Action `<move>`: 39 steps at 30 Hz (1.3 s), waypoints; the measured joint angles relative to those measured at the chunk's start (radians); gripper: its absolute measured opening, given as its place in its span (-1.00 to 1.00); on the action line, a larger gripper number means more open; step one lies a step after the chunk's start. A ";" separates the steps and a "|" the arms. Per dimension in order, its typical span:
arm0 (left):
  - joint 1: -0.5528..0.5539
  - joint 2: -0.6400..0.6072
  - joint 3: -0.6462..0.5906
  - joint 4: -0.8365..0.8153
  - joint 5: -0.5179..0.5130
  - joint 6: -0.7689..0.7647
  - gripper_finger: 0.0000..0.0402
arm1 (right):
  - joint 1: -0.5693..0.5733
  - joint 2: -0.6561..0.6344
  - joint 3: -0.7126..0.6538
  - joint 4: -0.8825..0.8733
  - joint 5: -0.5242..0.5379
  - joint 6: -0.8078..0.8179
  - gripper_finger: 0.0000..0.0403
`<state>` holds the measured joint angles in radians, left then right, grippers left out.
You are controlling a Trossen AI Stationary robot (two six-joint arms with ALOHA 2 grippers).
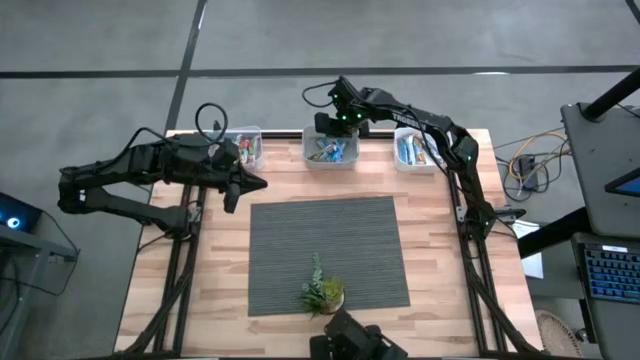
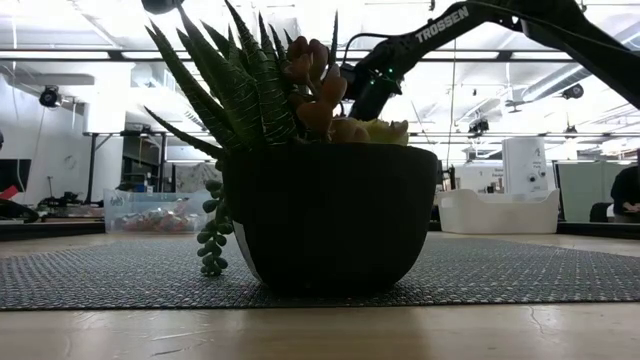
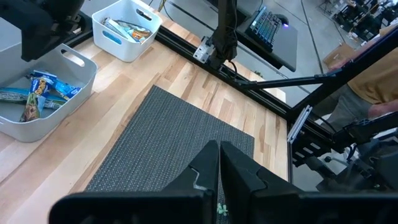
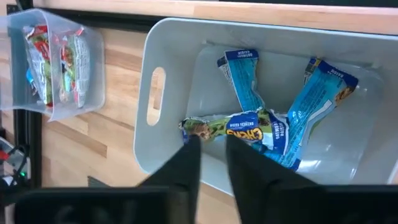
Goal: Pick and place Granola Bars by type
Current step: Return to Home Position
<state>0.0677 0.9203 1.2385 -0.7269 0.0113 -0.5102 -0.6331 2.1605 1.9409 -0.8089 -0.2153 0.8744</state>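
**Bars in bins; right tool over gray bin**

High view: three bins sit along one edge of the bench (image 1: 440,260): clear bin (image 1: 247,132), gray bin (image 1: 331,163), white bin (image 1: 415,167). Right tool (image 1: 338,120) hangs over the gray bin. Left tool (image 1: 255,184) is over bare wood beside the mat (image 1: 325,255), near the clear bin.

Right wrist view alone gives detail. Blue-wrapped Granola Bars (image 4: 249,127) lie heaped in the gray bin just beyond the tool; its fingers are narrowly apart, holding nothing. Red-wrapped bars sit in the clear bin.

Left wrist view: fingers together, more bars in the white bin, well apart from it.

Low view: plant (image 2: 320,200) hides the gray bin. Clear and white bins show on either side.
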 joint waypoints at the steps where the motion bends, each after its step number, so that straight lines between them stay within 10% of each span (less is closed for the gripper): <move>1: 0.000 0.000 0.000 0.000 0.000 -0.001 -1.00 | 0.001 -0.002 0.000 -0.001 -0.002 -0.010 -0.73; 39: 0.000 0.022 0.000 0.001 -0.011 0.042 -1.00 | 0.378 -0.716 -0.001 -0.173 0.103 -0.627 -0.94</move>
<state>0.0677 0.9424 1.2381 -0.7258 0.0002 -0.4680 -0.2551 1.4444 1.9397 -0.9820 -0.1126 0.2470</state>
